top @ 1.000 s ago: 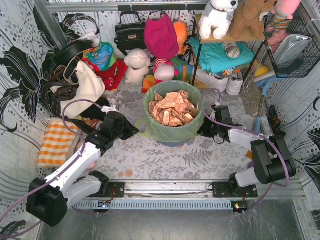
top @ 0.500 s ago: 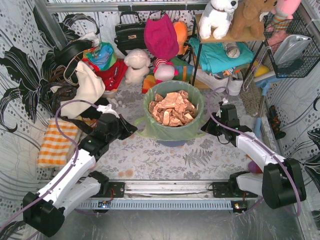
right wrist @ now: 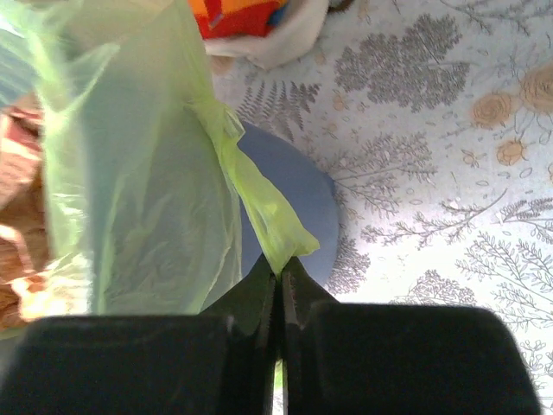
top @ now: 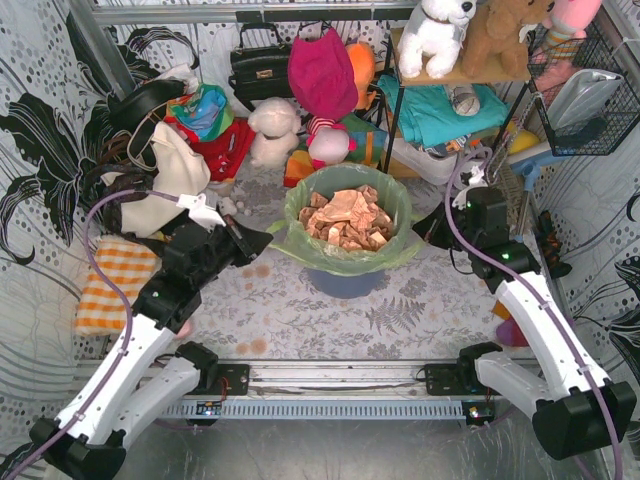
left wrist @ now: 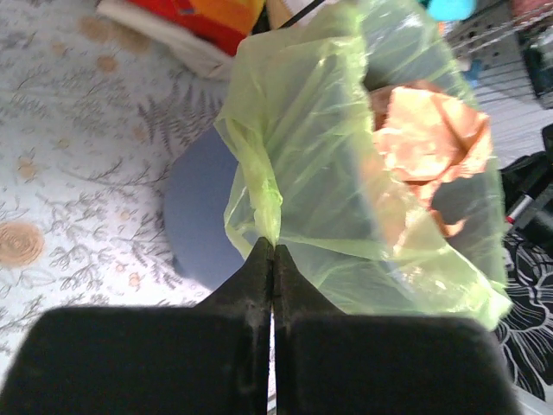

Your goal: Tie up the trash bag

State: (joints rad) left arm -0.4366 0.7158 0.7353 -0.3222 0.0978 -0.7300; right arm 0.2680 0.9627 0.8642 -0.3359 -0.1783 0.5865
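— Floral table point(top: 300, 320), toward the far edge: the trash bag point(top: 345, 252) is flanked on both sides.
— Opposite rim flaps are pinched in the left gripper point(left wrist: 273, 258) and right gripper point(right wrist: 279, 270), equally near.

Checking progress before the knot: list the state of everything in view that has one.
Bag, untied, mouth open, opposite edges pinched and stretched outward.
Left hand, shut on bag edge.
Right hand, shut on bag edge.
Paper, crumpled, inside bag.
Bin, upright, beneath bag.
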